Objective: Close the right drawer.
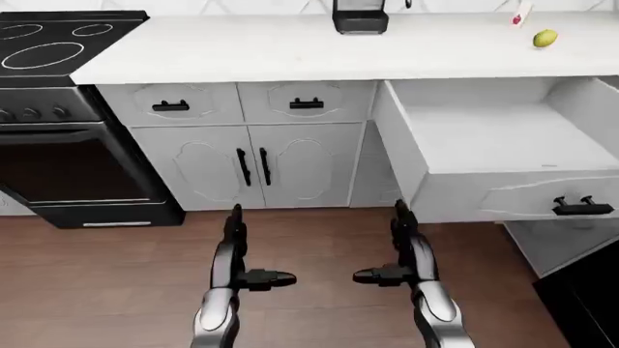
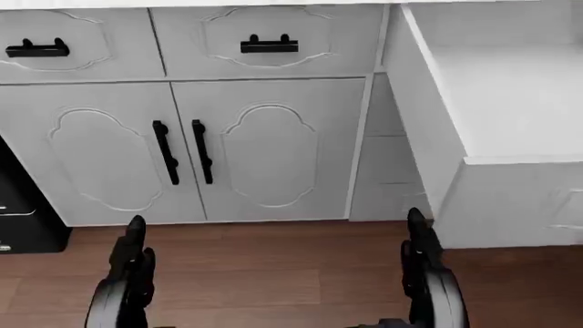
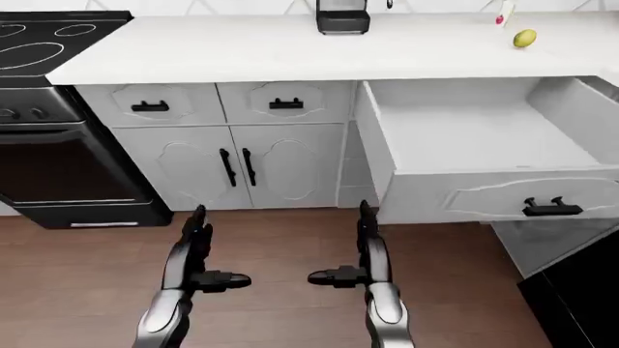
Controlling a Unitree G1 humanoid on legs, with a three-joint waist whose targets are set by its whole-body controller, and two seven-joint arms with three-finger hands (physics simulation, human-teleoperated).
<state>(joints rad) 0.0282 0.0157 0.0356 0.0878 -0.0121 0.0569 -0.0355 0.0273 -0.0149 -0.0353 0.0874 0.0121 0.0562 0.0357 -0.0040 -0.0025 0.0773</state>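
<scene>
Kitchen, wood floor (image 1: pixel 116 275), white countertop (image 1: pixel 290 47) running along the top of the left-eye view. Landmark: right drawer (image 3: pixel 484 156).
- Black stove (image 1: pixel 58 116): far left of the drawer.
- Two shut small drawers and double cabinet doors (image 1: pixel 253 165): left of the drawer.
- Left hand (image 3: pixel 194 261): below the cabinet doors, fingers apart, holding nothing.
- Right hand (image 3: pixel 363 257): just below the drawer's left corner, fingers apart, holding nothing.
- Right drawer: pulled fully out, black handle (image 3: pixel 551 208) on its face.
- Yellow-green fruit (image 3: pixel 523 38): on the countertop above the drawer.

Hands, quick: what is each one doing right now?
Left hand: open, holding nothing.
Right hand: open, holding nothing, short of the open right drawer.
</scene>
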